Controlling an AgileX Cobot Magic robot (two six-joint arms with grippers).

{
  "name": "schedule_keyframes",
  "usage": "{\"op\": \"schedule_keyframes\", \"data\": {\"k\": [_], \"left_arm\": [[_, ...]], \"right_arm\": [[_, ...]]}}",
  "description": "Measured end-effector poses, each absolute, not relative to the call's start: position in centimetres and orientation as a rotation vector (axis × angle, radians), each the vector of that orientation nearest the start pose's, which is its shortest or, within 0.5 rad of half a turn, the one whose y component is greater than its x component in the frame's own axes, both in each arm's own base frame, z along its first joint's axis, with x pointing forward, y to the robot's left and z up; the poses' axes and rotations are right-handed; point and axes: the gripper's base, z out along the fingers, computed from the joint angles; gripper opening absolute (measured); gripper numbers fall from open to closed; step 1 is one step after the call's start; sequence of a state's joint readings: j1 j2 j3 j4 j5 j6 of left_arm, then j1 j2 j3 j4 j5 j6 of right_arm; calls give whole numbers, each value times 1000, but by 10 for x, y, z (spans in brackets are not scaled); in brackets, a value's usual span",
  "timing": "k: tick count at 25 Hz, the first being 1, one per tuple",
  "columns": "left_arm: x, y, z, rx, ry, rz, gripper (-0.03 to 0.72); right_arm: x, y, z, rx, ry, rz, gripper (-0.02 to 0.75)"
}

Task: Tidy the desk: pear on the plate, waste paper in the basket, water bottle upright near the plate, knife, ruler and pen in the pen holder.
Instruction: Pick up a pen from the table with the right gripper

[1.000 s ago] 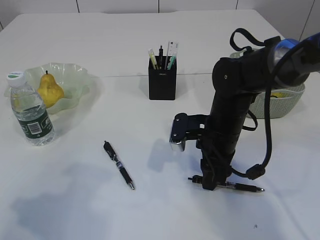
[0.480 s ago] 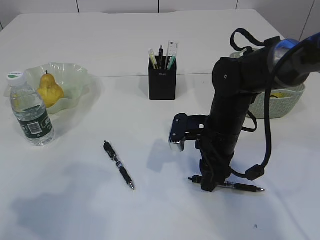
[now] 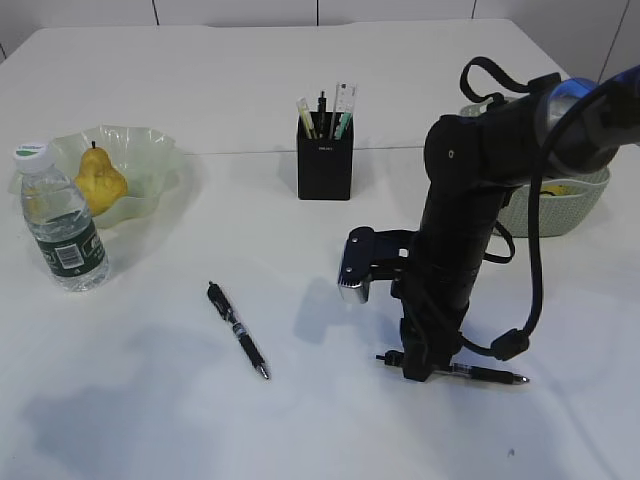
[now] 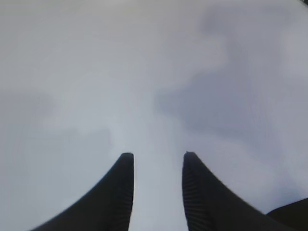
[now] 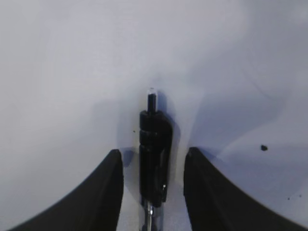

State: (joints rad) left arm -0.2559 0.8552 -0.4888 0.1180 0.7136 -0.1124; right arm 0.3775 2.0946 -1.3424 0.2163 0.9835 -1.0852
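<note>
A: Where's the pen (image 5: 154,159)?

B: Flat on the desk (image 3: 150,400), front right, lying between the right end effector's (image 5: 153,166) fingers, which are spread around it, not yet pinching. A second pen (image 3: 238,330) lies well apart, to the left.

A: How best to grab it?

B: I'd stay centred over the barrel, close evenly, then lift straight so it doesn't roll.

A: And the arm?

B: It stands nearly vertical, wrist pointing down. The left end effector (image 4: 157,187) hangs part open, empty, over bare desk.

we can read no text anywhere. the water bottle (image 3: 62,233) has a dark green label and the pen holder (image 3: 324,158) a small pale mark, both too small to make out.
</note>
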Motion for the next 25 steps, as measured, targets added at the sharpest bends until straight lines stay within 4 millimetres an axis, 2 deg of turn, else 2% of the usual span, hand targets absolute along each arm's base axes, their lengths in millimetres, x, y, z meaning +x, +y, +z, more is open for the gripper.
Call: {"op": "schedule_keyframes", "data": {"k": [5, 11, 16, 25], "left_arm": [[138, -29, 238, 268, 2542, -9, 239], [138, -29, 238, 268, 2542, -9, 238], [138, -29, 238, 268, 2542, -9, 237], [138, -29, 238, 268, 2542, -9, 237]], "right_arm": [[348, 154, 120, -1955, 2462, 288, 272], [348, 155, 120, -1953, 2459, 283, 235], [350, 155, 120, -1946, 2449, 268, 175], [351, 155, 120, -1940, 2442, 260, 157]]}}
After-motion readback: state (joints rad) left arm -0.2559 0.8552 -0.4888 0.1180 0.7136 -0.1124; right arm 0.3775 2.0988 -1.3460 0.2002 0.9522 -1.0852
